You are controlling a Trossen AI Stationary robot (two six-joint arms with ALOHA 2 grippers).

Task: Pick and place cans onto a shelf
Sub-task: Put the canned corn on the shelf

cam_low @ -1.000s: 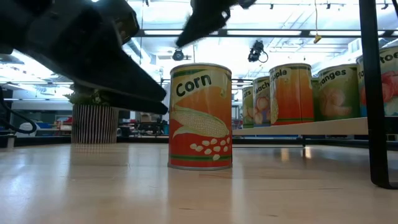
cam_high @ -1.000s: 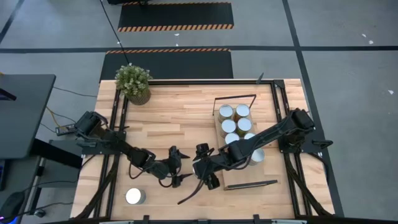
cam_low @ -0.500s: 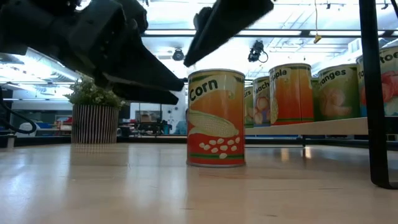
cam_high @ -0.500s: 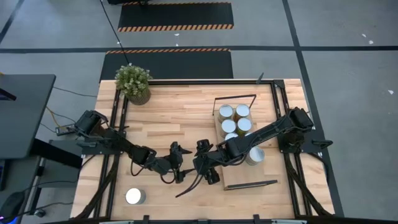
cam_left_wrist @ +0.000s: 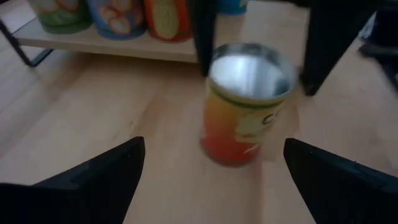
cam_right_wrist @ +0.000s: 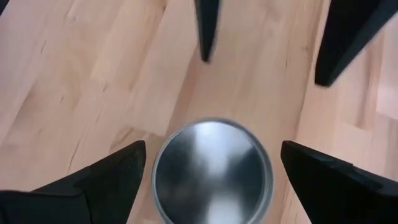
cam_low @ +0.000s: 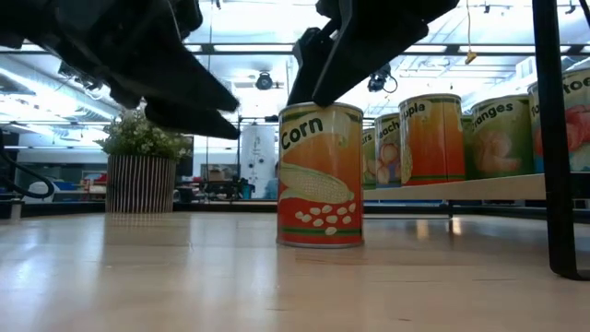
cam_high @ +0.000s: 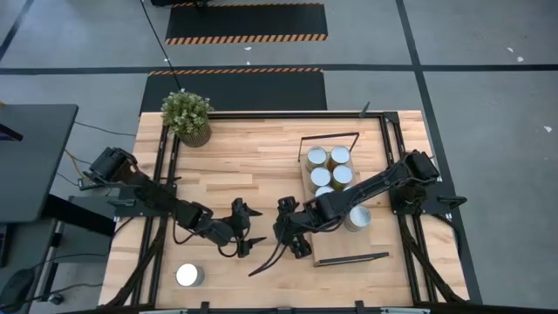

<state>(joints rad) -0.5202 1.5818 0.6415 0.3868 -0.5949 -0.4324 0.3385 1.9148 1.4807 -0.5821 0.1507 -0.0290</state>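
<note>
Everything is happening around the corn can, which is standing upright on the tabletop just off the open long side of the shelf, toward the left arm. The right gripper is hanging directly above that can with its fingers spread wide, one finger to each side of the shiny lid and neither touching it. The right arm is reaching in low and stretched out from the far side of the shelf, crossing over the shelf board to get there.

The left gripper is sitting on the other side of the corn can from the shelf, fingers also spread apart and pointing at the can, clear of it. Its arm is lying long and low across the table.

Several more cans are standing grouped on the shelf, beyond the corn can. One lone can is standing well apart from the corn can, past the left gripper. A potted plant is sitting well away, at the table's far corner.
</note>
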